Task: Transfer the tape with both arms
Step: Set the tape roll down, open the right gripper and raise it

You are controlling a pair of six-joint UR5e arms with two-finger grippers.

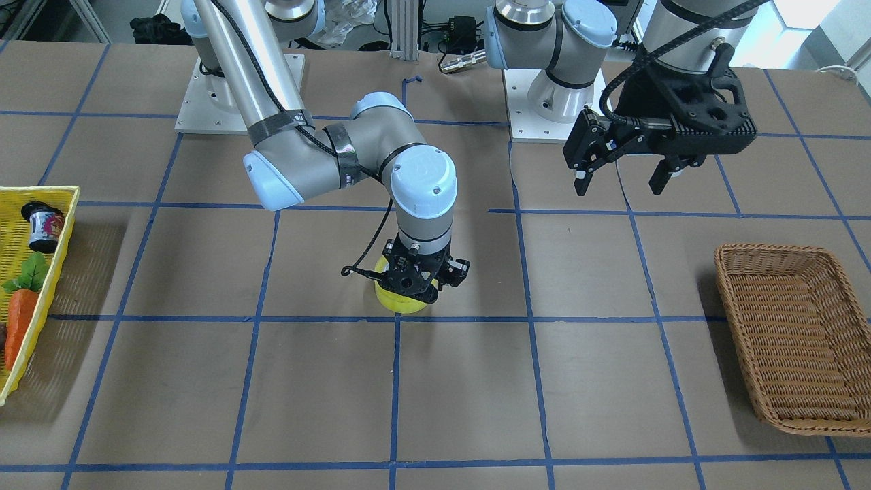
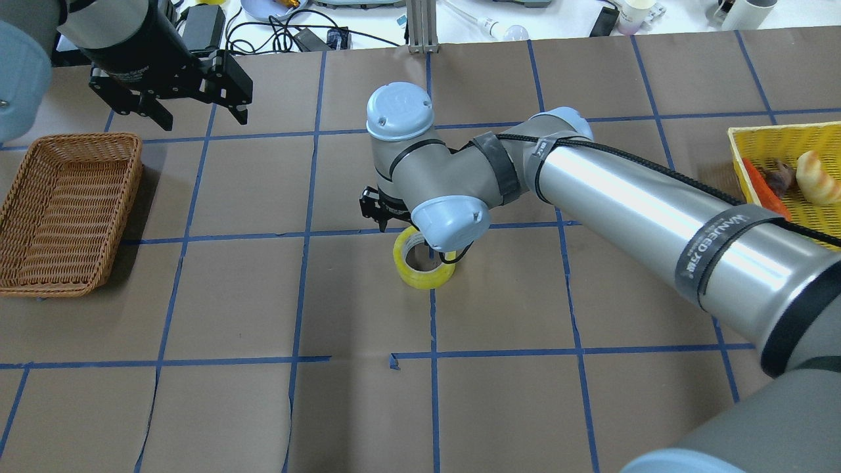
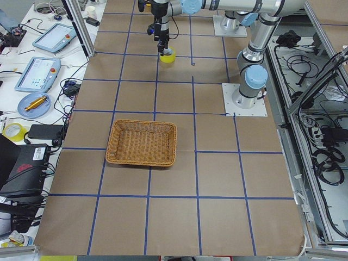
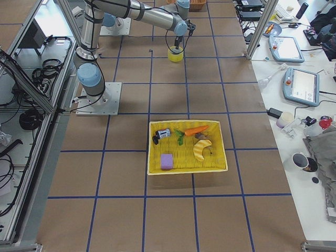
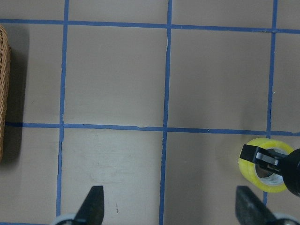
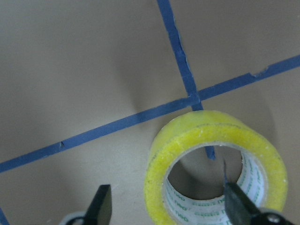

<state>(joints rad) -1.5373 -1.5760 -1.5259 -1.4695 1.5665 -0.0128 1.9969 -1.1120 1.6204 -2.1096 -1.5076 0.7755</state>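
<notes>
The yellow tape roll (image 1: 399, 301) lies flat on the brown table at the centre, on a blue grid line. It also shows in the overhead view (image 2: 420, 274) and the left wrist view (image 5: 266, 143). My right gripper (image 1: 414, 289) points straight down on it and is open. In the right wrist view the tape (image 6: 187, 136) fills the lower right; one finger (image 6: 238, 202) is above the white core, the other finger (image 6: 101, 206) outside the ring. My left gripper (image 1: 619, 182) hangs open and empty above the table, well apart from the tape, and shows in the overhead view (image 2: 197, 118).
A brown wicker basket (image 1: 738, 299) stands on my left side, below the left gripper (image 2: 128, 197). A yellow basket (image 1: 64, 235) with a carrot (image 1: 19, 320) and a small jar (image 1: 44, 226) stands at my far right. Both arm bases are bolted to the table behind the tape.
</notes>
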